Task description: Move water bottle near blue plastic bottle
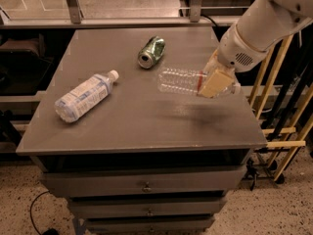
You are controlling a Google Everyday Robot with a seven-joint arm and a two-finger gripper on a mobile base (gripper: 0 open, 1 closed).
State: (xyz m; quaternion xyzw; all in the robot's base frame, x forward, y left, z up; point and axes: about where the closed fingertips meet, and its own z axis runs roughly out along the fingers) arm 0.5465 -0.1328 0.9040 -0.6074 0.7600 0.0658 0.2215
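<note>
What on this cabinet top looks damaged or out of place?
The green can at the back is crushed and lies on its side. The blue plastic bottle lies flat at the left. The gripper, at the right, holds the water bottle sideways.

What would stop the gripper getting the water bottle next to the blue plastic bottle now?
Probably nothing; likely yes. The gripper holds the water bottle over the right of the table; the blue plastic bottle lies at the left, bare surface between. The green can sits farther back, off that path.
</note>
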